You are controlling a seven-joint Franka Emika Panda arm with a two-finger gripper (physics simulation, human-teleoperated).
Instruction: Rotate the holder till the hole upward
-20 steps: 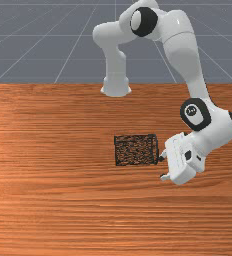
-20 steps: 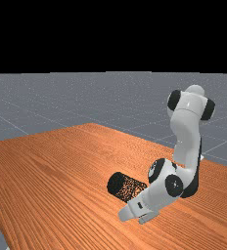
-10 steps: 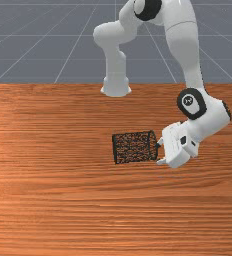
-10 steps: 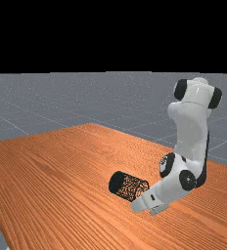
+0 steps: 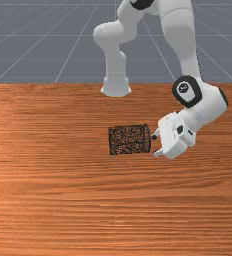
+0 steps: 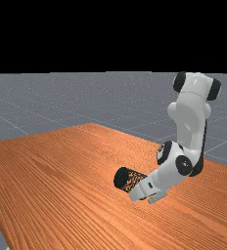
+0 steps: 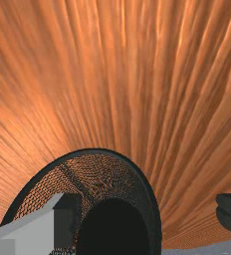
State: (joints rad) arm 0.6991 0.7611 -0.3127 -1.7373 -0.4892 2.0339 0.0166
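holder (image 5: 129, 140) lies on its side on the worktop (image 5: 53, 200), mouth (image 7: 97, 151) facing the hand (image 5: 155, 145), its fingers (image 7: 67, 224) spread; one masks part of the rim, and the wrist view's edge crops more.

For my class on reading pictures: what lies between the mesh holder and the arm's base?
Orange-brown tabletop lies between the holder and the arm's base, as the front view shows.

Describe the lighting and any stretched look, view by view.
Front view: pale sheen on the table, at the left of the picture; far view: the table glows brighter near the holder; wrist view: the table's grain fans out as if stretched, streaked with light, and the holder's bottom looks nearly black.
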